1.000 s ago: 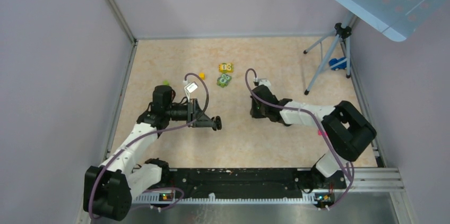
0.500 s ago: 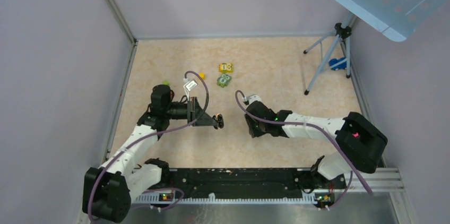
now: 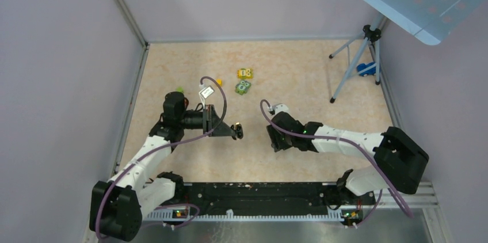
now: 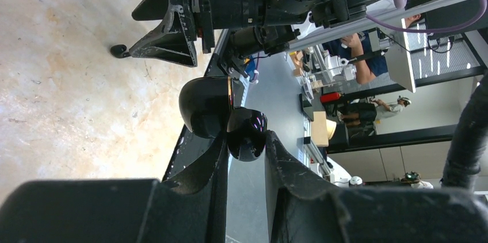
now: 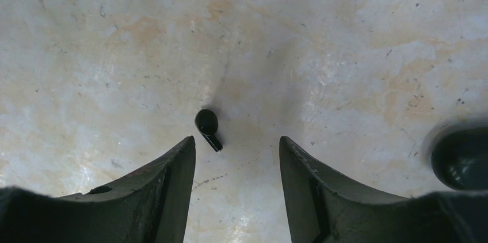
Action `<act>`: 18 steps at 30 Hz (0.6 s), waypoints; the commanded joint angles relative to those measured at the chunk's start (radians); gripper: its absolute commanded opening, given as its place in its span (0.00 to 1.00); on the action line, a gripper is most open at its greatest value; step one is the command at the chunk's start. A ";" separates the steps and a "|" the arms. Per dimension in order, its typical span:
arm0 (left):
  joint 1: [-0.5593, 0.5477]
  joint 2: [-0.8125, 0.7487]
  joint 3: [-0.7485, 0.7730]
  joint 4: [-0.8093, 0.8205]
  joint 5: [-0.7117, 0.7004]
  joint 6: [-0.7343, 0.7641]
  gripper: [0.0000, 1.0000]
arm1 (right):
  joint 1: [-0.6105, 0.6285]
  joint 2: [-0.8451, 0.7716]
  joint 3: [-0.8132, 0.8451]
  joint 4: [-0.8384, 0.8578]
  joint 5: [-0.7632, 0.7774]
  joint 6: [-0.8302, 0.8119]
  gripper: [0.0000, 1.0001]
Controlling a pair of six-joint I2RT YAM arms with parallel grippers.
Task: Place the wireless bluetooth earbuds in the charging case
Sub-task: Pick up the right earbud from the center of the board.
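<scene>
The charging case [image 4: 247, 135], a glossy black puck with its lid [image 4: 205, 106] hinged open, is pinched in my left gripper [image 4: 246, 139], which is shut on it and holds it above the table [image 3: 237, 132]. My right gripper [image 5: 236, 142] points down at the table with its jaws open and nothing between them. One black earbud [image 5: 206, 127] lies on the table just ahead of its left fingertip [image 5: 183, 154]. The left wrist view shows that earbud [image 4: 119, 51] under the right gripper's fingers [image 4: 167, 38]. In the top view the right gripper [image 3: 276, 141] hides it.
A yellow toy block [image 3: 245, 73] and a green one [image 3: 243, 86] lie at the back of the table. A tripod [image 3: 352, 64] stands at the back right. A blurred dark round shape [image 5: 460, 158] sits at the right edge of the right wrist view.
My right arm has swung nearer, and its jaws have opened. The left gripper has shifted slightly, still holding the case.
</scene>
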 commanded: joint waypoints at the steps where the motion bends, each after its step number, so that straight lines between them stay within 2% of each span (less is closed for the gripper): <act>1: -0.003 -0.015 -0.007 0.054 0.023 -0.002 0.00 | 0.005 0.000 0.019 -0.052 0.068 0.028 0.54; 5: -0.003 -0.013 -0.006 0.053 0.029 0.008 0.00 | 0.004 -0.021 0.013 -0.072 0.097 0.045 0.53; 8: -0.023 0.001 -0.001 0.027 0.040 0.025 0.00 | 0.004 -0.048 0.016 -0.094 0.113 0.060 0.57; 12: -0.128 0.024 0.022 -0.008 0.003 0.081 0.00 | 0.006 -0.108 0.021 -0.110 0.097 0.078 0.58; 18: -0.256 0.041 0.035 0.087 0.002 0.061 0.00 | 0.005 -0.210 0.015 -0.104 0.080 0.107 0.61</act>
